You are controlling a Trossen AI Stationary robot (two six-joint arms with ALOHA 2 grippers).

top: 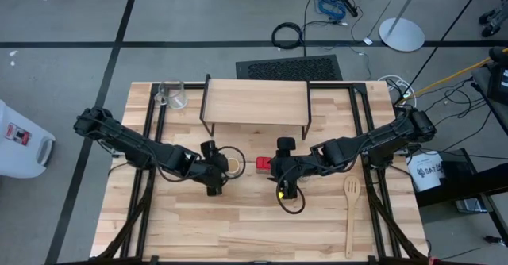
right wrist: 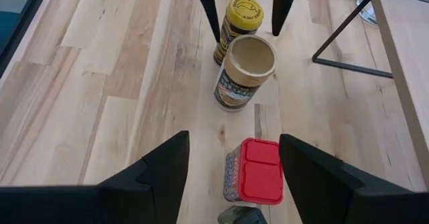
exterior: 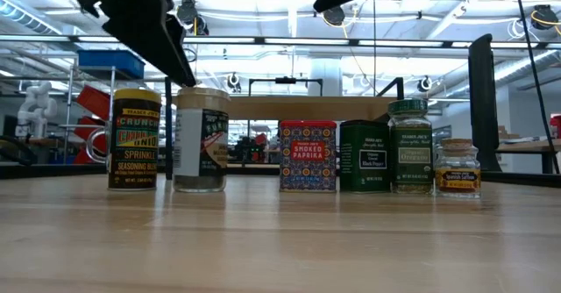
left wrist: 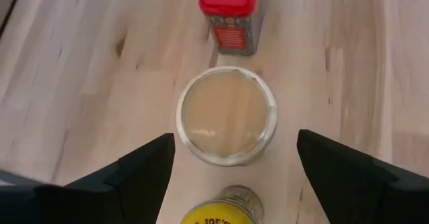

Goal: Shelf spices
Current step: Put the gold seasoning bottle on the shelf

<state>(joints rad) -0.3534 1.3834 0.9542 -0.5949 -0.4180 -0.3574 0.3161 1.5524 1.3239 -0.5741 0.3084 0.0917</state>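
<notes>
The spices stand in a row on the table in front of the shelf (top: pixel 254 106): a yellow jar (exterior: pixel 134 139), a tan jar (exterior: pixel 201 139), a red tin (exterior: pixel 308 156), a dark tin (exterior: pixel 364 156), a green-lidded jar (exterior: pixel 410 146) and a tiny brown jar (exterior: pixel 458 167). My left gripper (left wrist: pixel 234 163) hangs open above the yellow jar (left wrist: pixel 221 210) and the tan jar (left wrist: pixel 226 115), its fingers tilted down. My right gripper (right wrist: pixel 234 170) is open, higher up, over the red tin (right wrist: pixel 258 170). Both face each other along the row.
A clear glass cup (top: pixel 171 94) stands at the far left beside the shelf. A wooden spatula (top: pixel 350 213) lies at the near right. The shelf's black legs (right wrist: pixel 342 43) stand just behind the row. Bare tabletop (top: pixel 238 225) lies toward the near edge.
</notes>
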